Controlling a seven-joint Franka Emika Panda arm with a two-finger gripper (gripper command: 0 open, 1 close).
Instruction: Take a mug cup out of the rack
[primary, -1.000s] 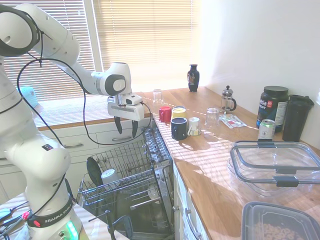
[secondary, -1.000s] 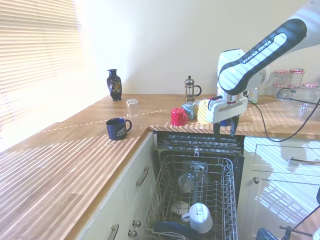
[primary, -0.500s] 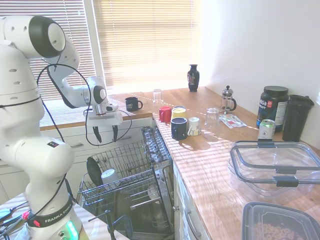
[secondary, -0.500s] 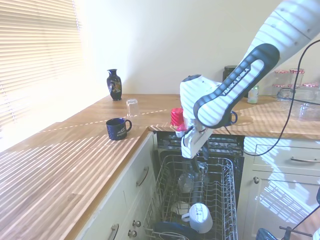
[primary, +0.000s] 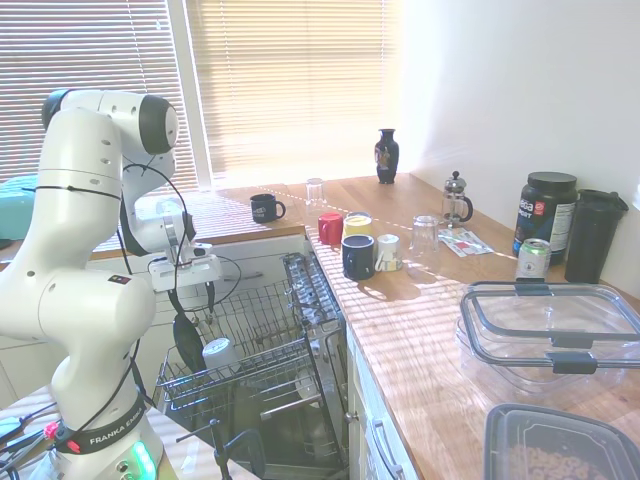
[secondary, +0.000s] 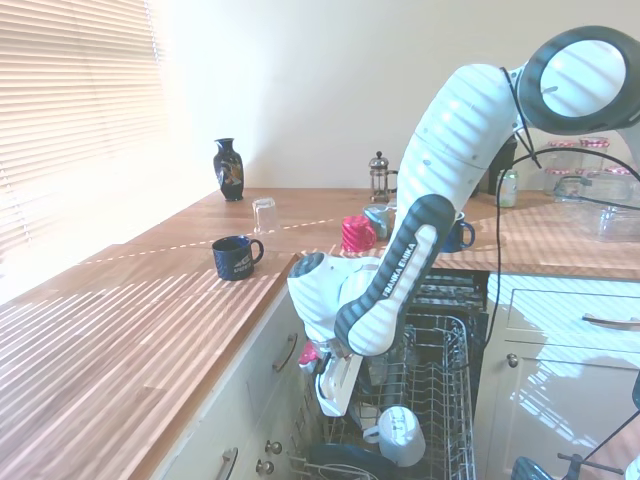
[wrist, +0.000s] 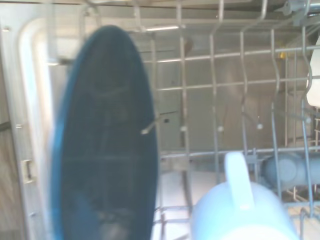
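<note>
The mug stands in the near end of the rack, just beside a dark plate held on edge; the gripper hangs above it and off to its handle side, fingers pointing down and spread apart, holding nothing; in the wrist view the mug shows its handle, turned toward the rack's far end; the coming move is judged a short move down and sideways to the mug, keeping clear of the plate.
</note>
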